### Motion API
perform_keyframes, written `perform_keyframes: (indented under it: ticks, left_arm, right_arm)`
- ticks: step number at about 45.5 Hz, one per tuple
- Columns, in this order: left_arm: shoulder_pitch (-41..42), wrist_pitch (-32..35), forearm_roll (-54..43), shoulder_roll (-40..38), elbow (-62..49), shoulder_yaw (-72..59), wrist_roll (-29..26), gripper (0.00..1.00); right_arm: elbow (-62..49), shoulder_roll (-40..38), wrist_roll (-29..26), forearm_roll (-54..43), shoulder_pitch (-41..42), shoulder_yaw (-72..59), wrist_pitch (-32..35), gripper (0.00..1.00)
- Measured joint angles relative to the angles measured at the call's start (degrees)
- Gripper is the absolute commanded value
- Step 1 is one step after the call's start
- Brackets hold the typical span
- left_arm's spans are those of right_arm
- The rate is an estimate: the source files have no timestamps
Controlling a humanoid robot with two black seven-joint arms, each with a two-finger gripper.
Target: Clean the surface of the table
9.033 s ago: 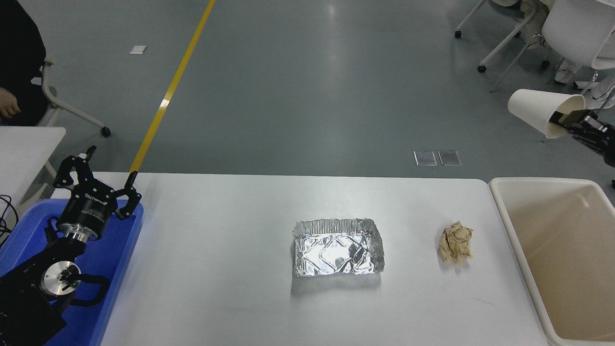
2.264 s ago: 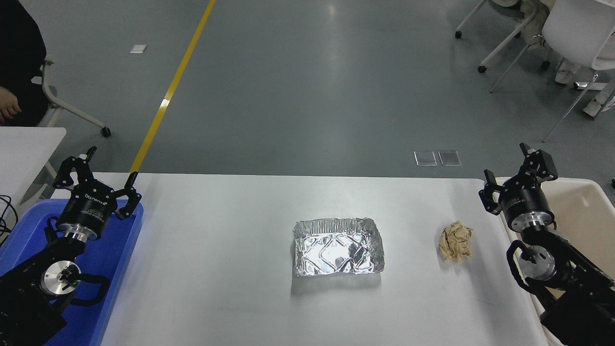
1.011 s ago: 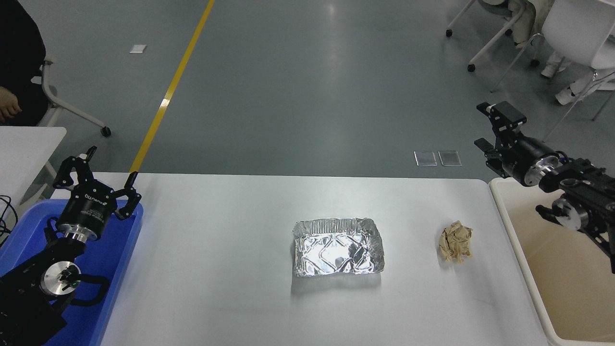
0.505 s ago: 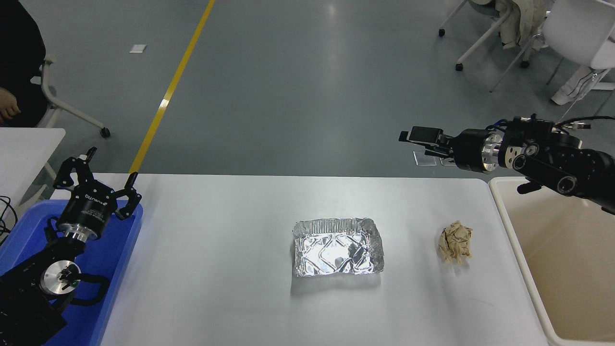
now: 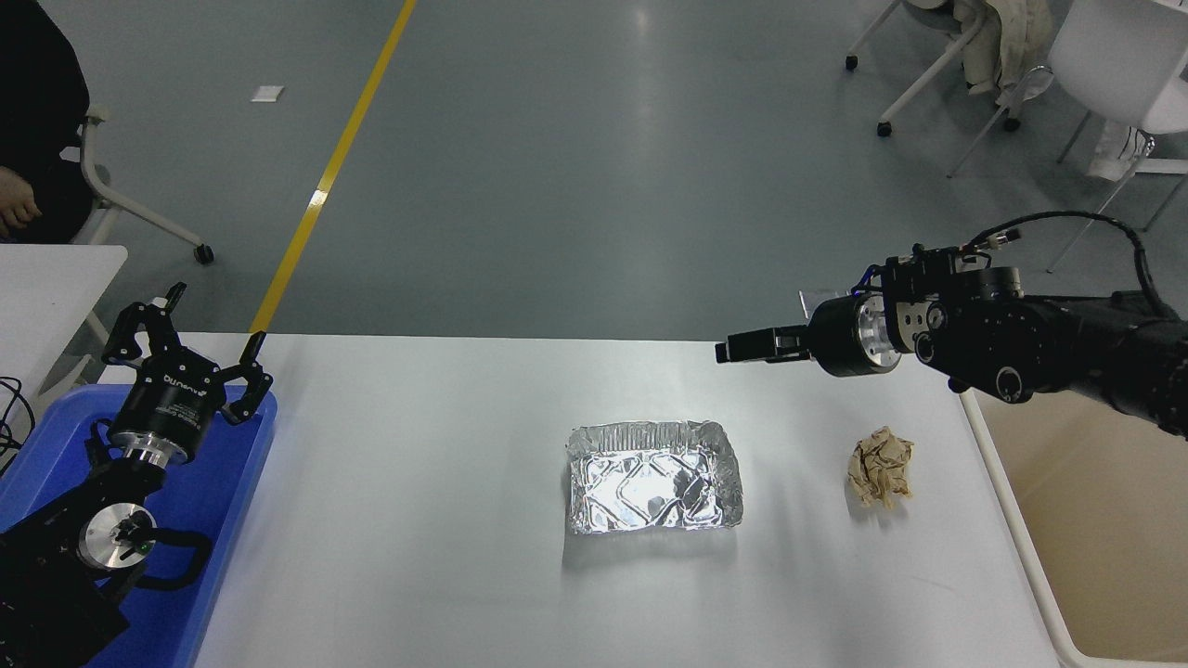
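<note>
The table fills the lower centre of the head view, from the blue bin at its 9 o'clock edge to the beige bin at its 3 o'clock edge; its surface is white and matte.

A foil tray lies open side up just right of the table's middle, its rim crumpled; a wad of brown paper lies at 3 o'clock from the tray, well apart from it and near the table's right edge; both rest on the table.

The right arm enters from the right edge and reaches toward 9 o'clock, level above the table's far right part; the right gripper points left, at 1 o'clock from the tray and at 11 o'clock from the wad; it holds nothing and touches neither; it is seen side-on, so whether its jaws are spread or closed cannot be told.

The left arm is parked at the lower left over the blue bin; the left gripper points toward 12 o'clock, jaws released and spread wide, grasping nothing.

A smaller white table stands at 10 o'clock beyond the blue bin; a person's hand and dark sleeve show at the upper left edge; white chairs stand on the grey floor at the upper right; a yellow line crosses the floor toward 12 o'clock.
</note>
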Motion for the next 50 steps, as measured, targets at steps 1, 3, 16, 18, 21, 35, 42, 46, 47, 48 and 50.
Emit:
perform_keyframes:
  ticks: [1,3,16,18,21,35,42,46,47,48,50]
  left_arm:
    - [0.0,0.0,0.0,0.0,0.0,0.0,0.0,1.0]
    - [0.0,0.0,0.0,0.0,0.0,0.0,0.0,1.0]
    - [0.0,0.0,0.0,0.0,0.0,0.0,0.0,1.0]
    - [0.0,0.0,0.0,0.0,0.0,0.0,0.0,1.0]
    - [0.0,0.0,0.0,0.0,0.0,0.0,0.0,1.0]
    - [0.0,0.0,0.0,0.0,0.0,0.0,0.0,1.0]
    - [0.0,0.0,0.0,0.0,0.0,0.0,0.0,1.0]
    - [0.0,0.0,0.0,0.0,0.0,0.0,0.0,1.0]
    - [0.0,0.0,0.0,0.0,0.0,0.0,0.0,1.0]
    - [0.0,0.0,0.0,0.0,0.0,0.0,0.0,1.0]
    - [0.0,0.0,0.0,0.0,0.0,0.0,0.0,1.0]
  right_arm:
    - [0.0,0.2,0.0,-0.1,-0.2,-0.3,0.0,0.98]
    - [-0.2,0.6,0.0,-0.2,-0.6,-0.8,0.0,0.98]
    - [-0.9,2.3,0.0,-2.1,-3.8,-2.4,-1.0,0.95]
    - [-0.9,2.6,-0.1,-2.4,-4.3,-2.5,-1.2,0.95]
    - [-1.1,3.1,-0.1,-2.7,-5.0,-2.6,-1.8,0.95]
    - [-2.1,5.4,-0.1,-3.3,-7.8,-2.7,-4.5,0.92]
    - [-4.6,6.6,-0.2,-3.4,-9.6,-2.8,-5.6,0.92]
    - [-6.3,7.2,-0.2,-3.5,-10.9,-2.8,-6.1,0.92]
    - [-6.8,7.4,-0.2,-3.5,-11.3,-2.8,-6.3,0.92]
    - [-7.1,7.5,-0.2,-3.5,-11.6,-2.8,-6.3,0.92]
    - [-7.7,7.8,-0.2,-3.5,-12.1,-2.8,-6.5,0.92]
